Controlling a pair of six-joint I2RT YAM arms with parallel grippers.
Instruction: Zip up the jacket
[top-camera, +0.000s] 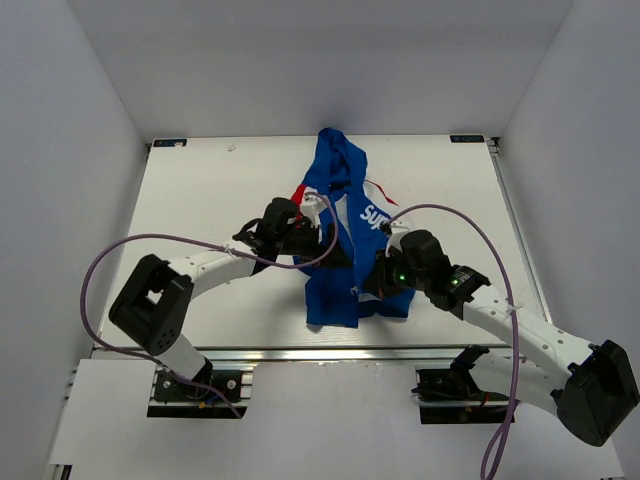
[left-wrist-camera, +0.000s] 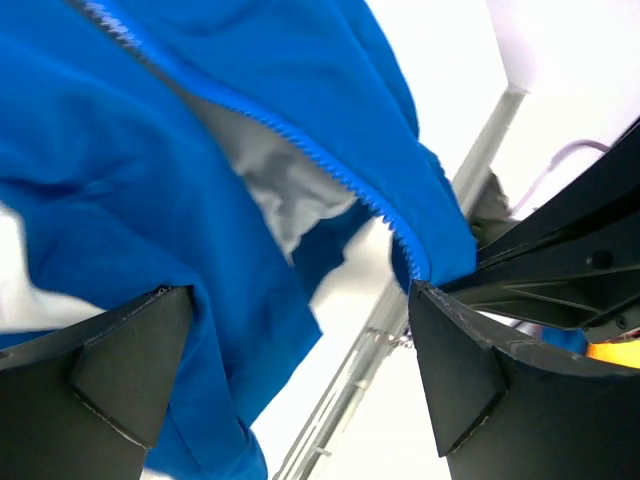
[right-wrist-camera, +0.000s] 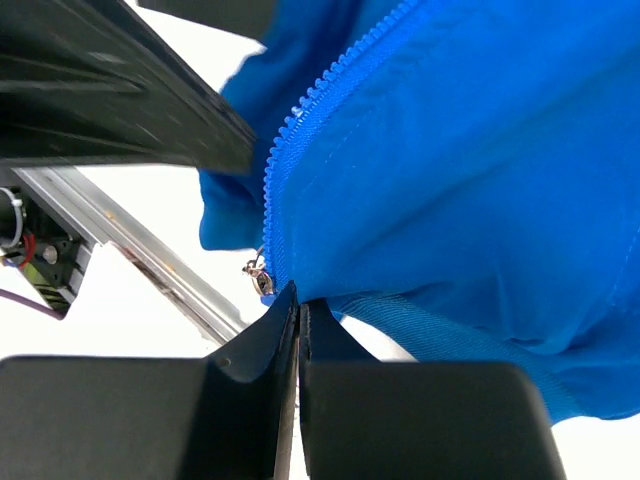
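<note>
Nearest the arm bases, the right gripper (right-wrist-camera: 299, 305) has its black jaws pressed fully together, their tips touching the bottom hem of the small royal-blue hooded fabric jacket (top-camera: 335, 270) just below the lower end of its blue zipper teeth (right-wrist-camera: 290, 140). A small metal piece (right-wrist-camera: 258, 272), probably part of the zipper hardware, hangs beside the tips and outside them. Whether any cloth is actually pinched cannot be told. That is the first risk: if the jaws have shut on nothing, or only on a sliver of hem, any pull likely slips off and the hem is left unanchored.

A little farther in, the left gripper (left-wrist-camera: 300, 300) stands spread as wide as it goes and holds nothing. Blue fabric and pale grey-white lining (left-wrist-camera: 275, 185) lie between its fingers, with a line of unmeshed zipper teeth running across. Closing here may grab loose cloth or lining instead of the slider, so a tug would bunch the front or jam fabric into the teeth.

The jacket lies crumpled lengthwise at the middle of the white table (top-camera: 200, 200), its front open and its hood (top-camera: 338, 150) toward the far edge. The two sides are not aligned, so the zipper may not engage.
</note>
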